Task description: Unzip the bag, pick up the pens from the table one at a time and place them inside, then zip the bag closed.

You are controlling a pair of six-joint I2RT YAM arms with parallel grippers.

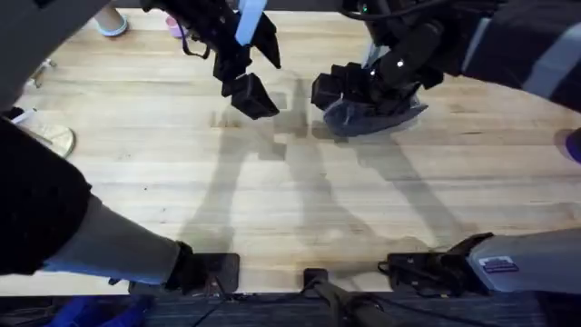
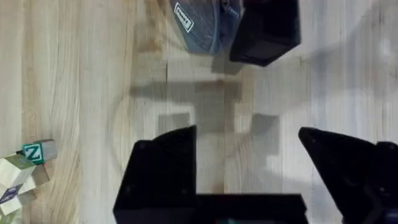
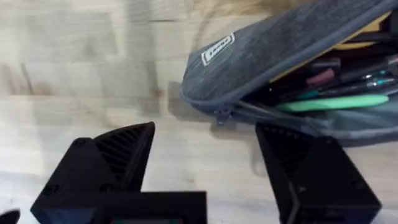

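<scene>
Grey bag (image 3: 267, 56) lies unzipped on the far right of the table (image 1: 272, 200), pens inside.
The right gripper (image 3: 208, 165) hovers just beside its zipper end, fingers wide, holding nothing; the left gripper (image 2: 249, 168) hangs spread and empty over bare wood (lettered blocks (image 2: 25, 168) nearby).

Desk (image 1: 300, 209): light wooden butcher-block top, pale plank grain running across, surface marked by arm shadows through the middle. Lying on it: one grey fabric bag (image 3: 280, 56), at the far right-centre, zipper open along its length, white label near one end, pens (image 3: 329, 102) visible inside, one green. In the left wrist view, small lettered wooden blocks (image 2: 22, 171) rest on the desk, well apart from the bag.
</scene>
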